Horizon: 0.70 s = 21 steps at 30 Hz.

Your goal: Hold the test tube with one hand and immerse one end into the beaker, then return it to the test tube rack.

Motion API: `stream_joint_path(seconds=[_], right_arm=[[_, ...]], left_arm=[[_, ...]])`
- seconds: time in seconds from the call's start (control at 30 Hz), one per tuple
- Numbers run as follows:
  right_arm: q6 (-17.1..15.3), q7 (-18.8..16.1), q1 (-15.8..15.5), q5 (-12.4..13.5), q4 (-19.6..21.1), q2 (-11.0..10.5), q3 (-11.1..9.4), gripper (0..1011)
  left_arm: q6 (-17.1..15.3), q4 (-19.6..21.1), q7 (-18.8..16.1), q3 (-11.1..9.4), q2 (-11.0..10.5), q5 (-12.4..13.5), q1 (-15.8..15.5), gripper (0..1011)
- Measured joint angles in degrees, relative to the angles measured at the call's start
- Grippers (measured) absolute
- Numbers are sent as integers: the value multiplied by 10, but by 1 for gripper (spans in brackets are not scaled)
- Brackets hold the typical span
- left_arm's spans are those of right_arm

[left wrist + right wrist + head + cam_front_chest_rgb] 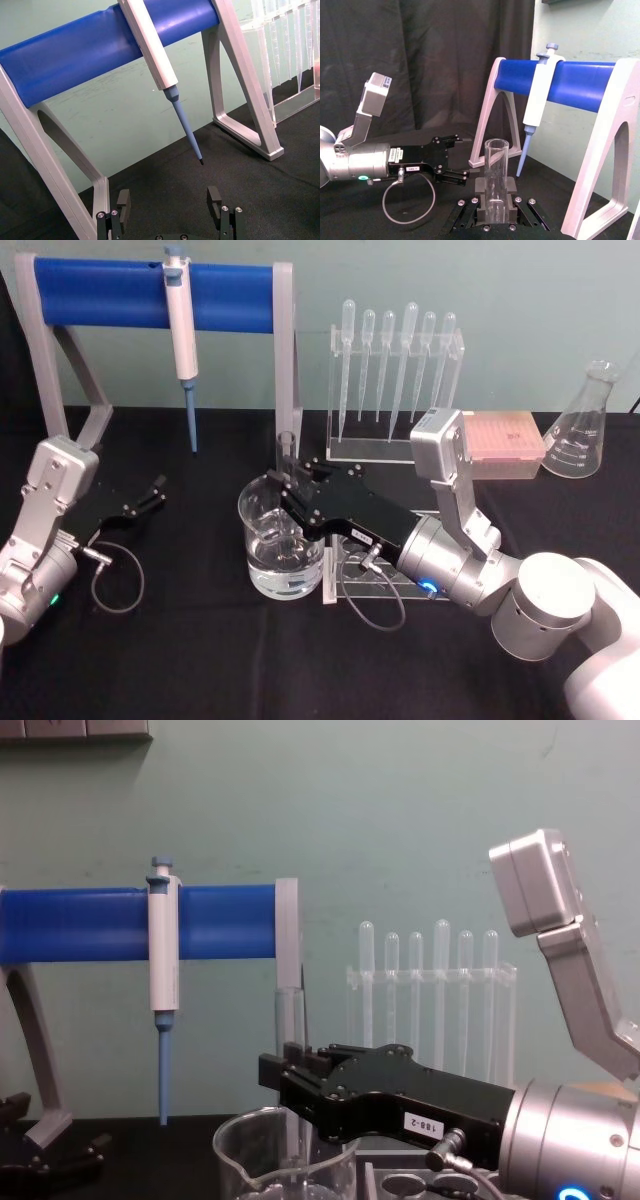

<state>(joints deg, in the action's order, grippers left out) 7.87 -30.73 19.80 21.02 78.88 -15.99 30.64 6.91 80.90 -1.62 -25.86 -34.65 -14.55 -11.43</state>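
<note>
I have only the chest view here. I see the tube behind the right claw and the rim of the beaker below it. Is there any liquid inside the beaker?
Observer: Yes. The head view shows clear liquid in the lower part of the beaker.
Operator: Is the grip real, or does it only look so from my side?
Observer: It is real. In the right wrist view the tube stands upright, clamped between the fingers of the right claw.
Operator: And the other arm?
Observer: The left claw is parked at the left of the table, open, with nothing in it.
</note>
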Motion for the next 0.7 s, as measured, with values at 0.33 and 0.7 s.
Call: stream_joint_path(seconds=[0.33,0.7], right_arm=[[0,0,1,0,0,0,0,225],[0,0,1,1,0,0,0,225]], left_arm=[[0,0,0,0,0,0,0,1000],[0,0,0,0,0,0,0,1000]])
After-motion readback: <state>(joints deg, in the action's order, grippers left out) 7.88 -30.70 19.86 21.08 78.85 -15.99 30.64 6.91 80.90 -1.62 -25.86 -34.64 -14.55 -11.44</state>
